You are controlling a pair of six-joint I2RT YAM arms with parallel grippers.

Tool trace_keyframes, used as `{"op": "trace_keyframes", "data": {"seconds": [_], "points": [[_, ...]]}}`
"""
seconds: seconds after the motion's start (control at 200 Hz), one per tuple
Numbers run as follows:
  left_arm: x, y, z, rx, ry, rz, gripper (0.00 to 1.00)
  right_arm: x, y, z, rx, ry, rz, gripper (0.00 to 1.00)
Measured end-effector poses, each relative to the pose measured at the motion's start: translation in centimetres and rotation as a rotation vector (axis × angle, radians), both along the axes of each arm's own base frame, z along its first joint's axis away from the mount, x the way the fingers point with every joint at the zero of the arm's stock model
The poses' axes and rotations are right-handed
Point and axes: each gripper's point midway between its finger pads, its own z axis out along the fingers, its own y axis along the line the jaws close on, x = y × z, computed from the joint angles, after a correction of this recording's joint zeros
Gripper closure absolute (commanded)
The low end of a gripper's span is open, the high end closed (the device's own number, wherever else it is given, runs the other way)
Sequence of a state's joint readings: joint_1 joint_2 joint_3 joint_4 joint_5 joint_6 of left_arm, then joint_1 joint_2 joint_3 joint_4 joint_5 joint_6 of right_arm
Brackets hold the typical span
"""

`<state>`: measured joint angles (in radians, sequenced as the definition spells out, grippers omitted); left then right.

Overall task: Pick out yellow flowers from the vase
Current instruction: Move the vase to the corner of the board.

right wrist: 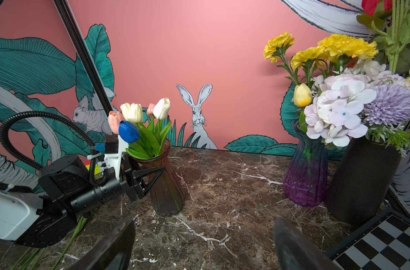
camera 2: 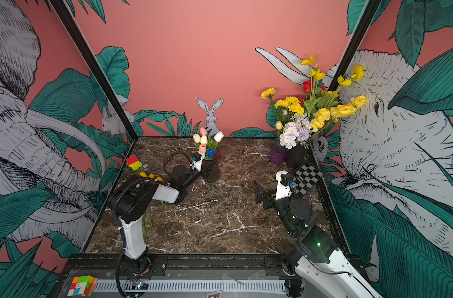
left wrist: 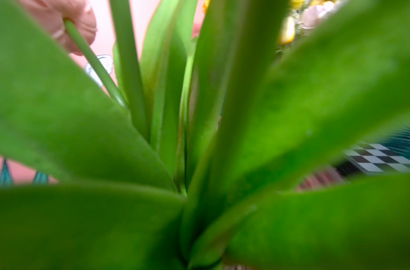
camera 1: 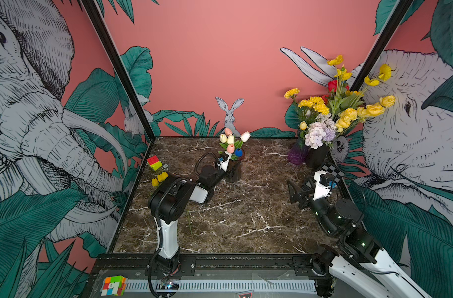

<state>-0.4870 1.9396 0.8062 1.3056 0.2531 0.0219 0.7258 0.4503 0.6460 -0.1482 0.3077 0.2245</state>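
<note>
Glossy ribbed glass vase; polished marble tabletop.

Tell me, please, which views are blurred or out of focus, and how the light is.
Left wrist view: almost filled by green leaves too near to focus, the pink tulip soft too. Right wrist view: brown vase and purple vase sharp, its own jaws dark blurs at the edge. Both top views: even light, sharp, only soft shadows on the table.
</note>
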Motion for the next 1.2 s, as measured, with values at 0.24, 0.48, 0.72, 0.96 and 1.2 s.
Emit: {"op": "trace_keyframes", "data": {"seconds": [0.24,0.48,0.72,0.96,1.2], "points": [[5.7,6.2,0.2,-0.019,0.007,0.144,0.46,0.0,-0.1,-0.1,-0.003,0.003,-0.003,0.09],[11.5,13.4,0.3,-0.025,0.012,0.281,0.45,-0.1,-0.4,0.4,-0.005,0.004,-0.016,0.09],[15.9,21.9,0.5,-0.011,0.027,0.435,0.45,0.0,-0.7,-0.1,-0.022,0.021,-0.032,0.09],[18.3,29.1,0.7,0.01,0.031,0.559,0.45,0.5,-0.4,-0.9,-0.051,0.045,-0.041,0.09],[20.2,33.2,0.8,0.009,0.025,0.62,0.4,1.2,0.2,-1.4,-0.082,0.069,-0.043,0.09]]}}
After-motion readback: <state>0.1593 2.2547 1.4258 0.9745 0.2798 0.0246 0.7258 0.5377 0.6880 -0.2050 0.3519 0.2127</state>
